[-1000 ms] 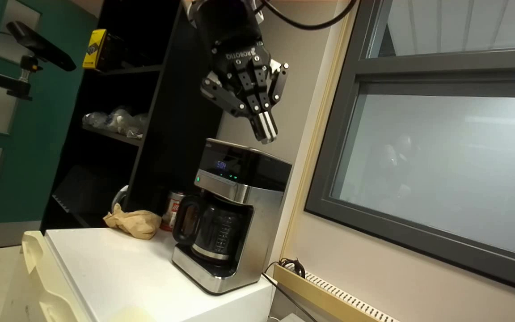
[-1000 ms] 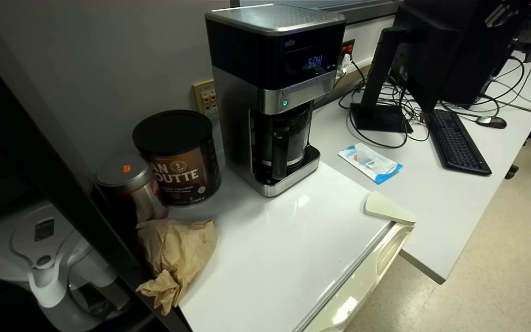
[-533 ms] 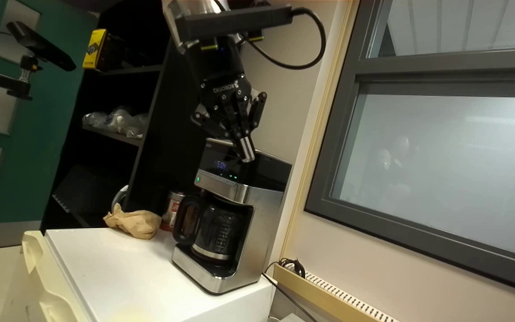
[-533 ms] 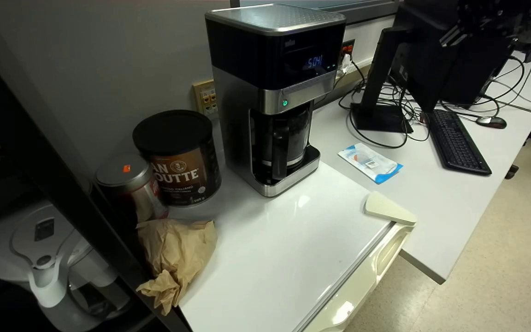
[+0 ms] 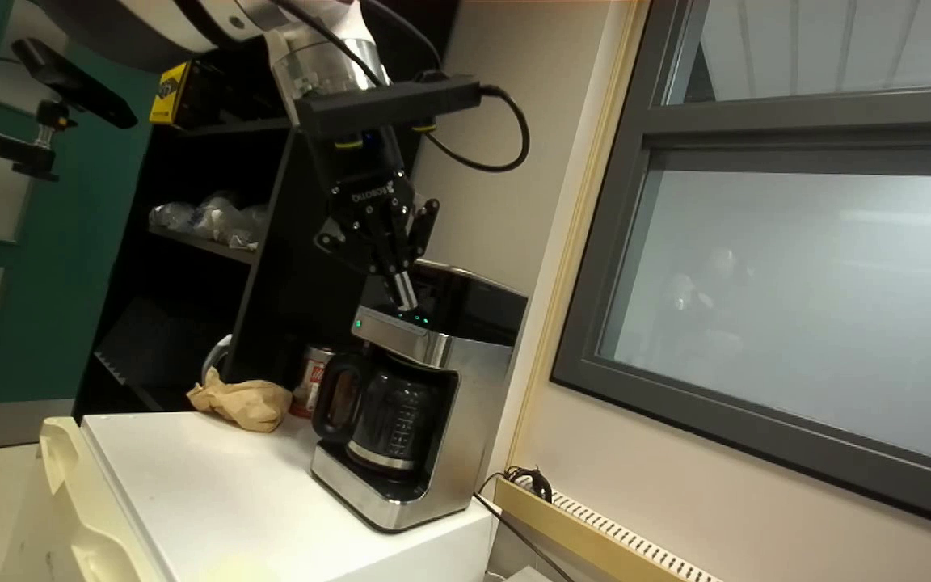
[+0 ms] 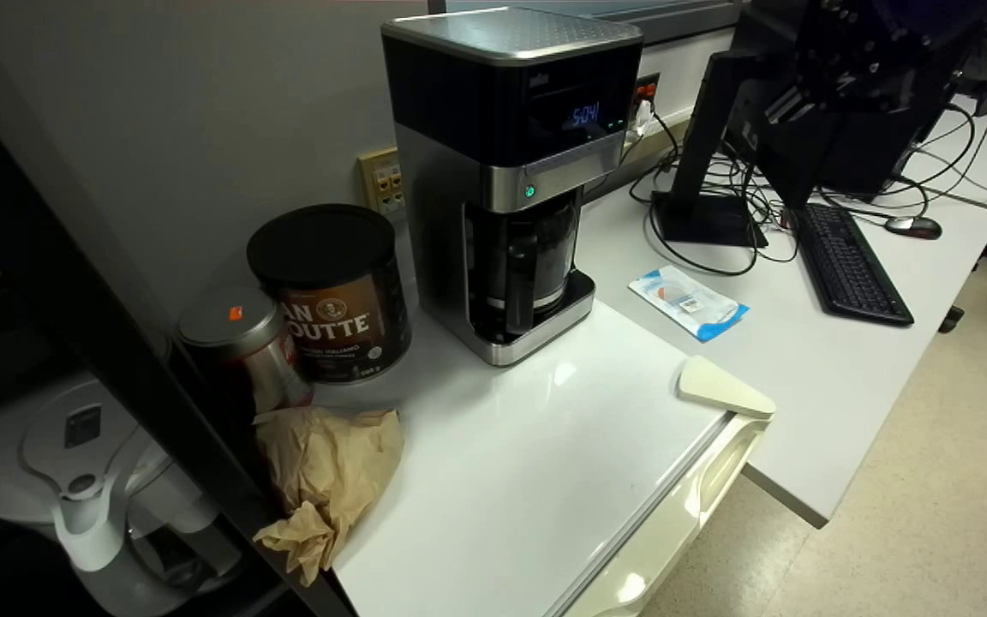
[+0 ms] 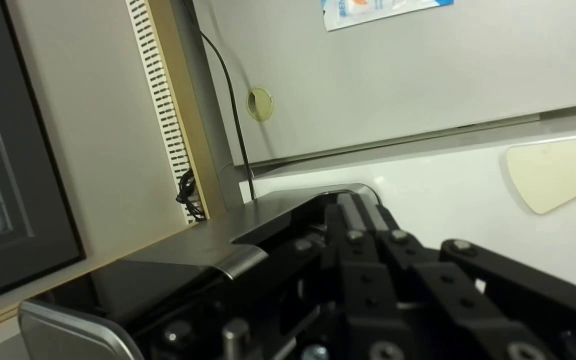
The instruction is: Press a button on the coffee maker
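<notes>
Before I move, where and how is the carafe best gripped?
By the upright bar of its handle, I'd say, coming from the front of the coffee maker. In both exterior views the handle juts out there, while the coffee maker covers the carafe from above and partly at the sides. The gripper is shut, so it would need to open first.

1. I'd call this an office or a lab; which, I can't tell.
2. Desk (image 6: 802, 377) with keyboard (image 6: 853, 266), mouse (image 6: 913, 227) and cables (image 6: 720, 272): office-like.
3. A robot arm (image 5: 324, 61): that leans lab.
4. Coffee maker (image 6: 502, 184) near the desk: a coffee corner.
</notes>
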Robot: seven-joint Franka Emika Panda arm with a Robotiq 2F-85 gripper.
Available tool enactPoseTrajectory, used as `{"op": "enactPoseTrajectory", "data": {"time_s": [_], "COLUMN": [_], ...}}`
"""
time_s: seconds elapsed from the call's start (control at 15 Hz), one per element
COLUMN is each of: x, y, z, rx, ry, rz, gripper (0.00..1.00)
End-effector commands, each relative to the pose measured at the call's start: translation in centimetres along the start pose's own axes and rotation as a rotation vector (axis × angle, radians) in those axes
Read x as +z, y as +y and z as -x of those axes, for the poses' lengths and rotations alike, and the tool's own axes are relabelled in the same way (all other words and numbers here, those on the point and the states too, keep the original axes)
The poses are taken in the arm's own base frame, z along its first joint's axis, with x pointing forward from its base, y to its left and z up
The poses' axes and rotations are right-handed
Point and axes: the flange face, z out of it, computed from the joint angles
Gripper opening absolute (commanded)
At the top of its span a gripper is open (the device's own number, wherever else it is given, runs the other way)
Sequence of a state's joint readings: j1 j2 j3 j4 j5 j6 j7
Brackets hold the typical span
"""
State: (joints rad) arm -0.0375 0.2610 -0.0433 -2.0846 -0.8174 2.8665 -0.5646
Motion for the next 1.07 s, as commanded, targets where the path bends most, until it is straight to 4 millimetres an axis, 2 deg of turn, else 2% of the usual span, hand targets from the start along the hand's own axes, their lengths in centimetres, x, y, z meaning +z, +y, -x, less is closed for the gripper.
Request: {"op": "enactPoseTrajectory", "data": {"time_s": [0.0,0.27,0.33,1.0], "x": [1.0,1.6,1.1,1.7], "y": [0.4,0.4,-0.2,0.0], "z": [-2.3,-4.0,-3.1,-3.4], "rx": [-0.031,-0.047,-0.032,-0.032], "ry": [0.020,0.029,0.031,0.036], "rz": [0.006,-0.010,-0.009,-0.016], "gripper": [0.00,0.00,0.00,0.00]}}
